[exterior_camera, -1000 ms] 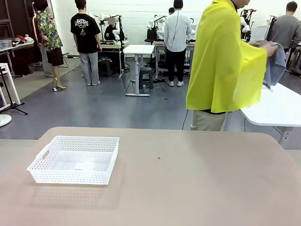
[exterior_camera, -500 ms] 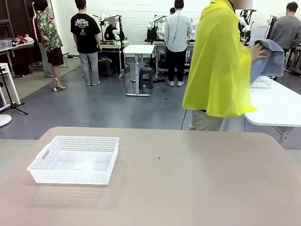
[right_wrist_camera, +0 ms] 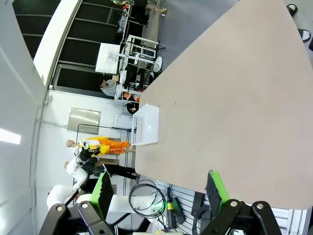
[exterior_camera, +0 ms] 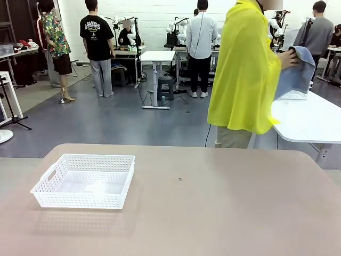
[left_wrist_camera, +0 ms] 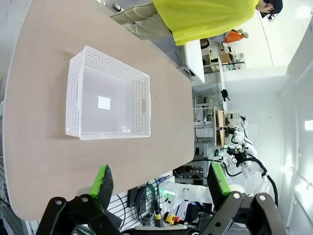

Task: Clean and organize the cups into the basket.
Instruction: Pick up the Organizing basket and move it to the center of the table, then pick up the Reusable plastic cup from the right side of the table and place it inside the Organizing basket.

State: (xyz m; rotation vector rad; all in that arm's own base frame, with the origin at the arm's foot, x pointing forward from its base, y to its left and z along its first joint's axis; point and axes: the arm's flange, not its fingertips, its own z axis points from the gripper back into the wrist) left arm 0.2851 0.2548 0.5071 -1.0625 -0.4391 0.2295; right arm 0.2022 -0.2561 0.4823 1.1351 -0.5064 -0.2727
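Observation:
The basket is a shallow white lattice-mesh tray with cut-out handles, standing empty on the left part of the tan table. In the left wrist view the basket lies well beyond my left gripper, which is open with nothing between its green-padded fingers. High above the table, my right gripper is open and empty too, and the basket appears small at the table's far side. The cups are out of view.
A person in a yellow top stands beyond the table's far edge, turned toward a white side table, holding a grey-blue cloth over a small clear container.
The person has shifted slightly left and brought the cloth down and nearer the clear container on the white side table. The basket has stayed put.

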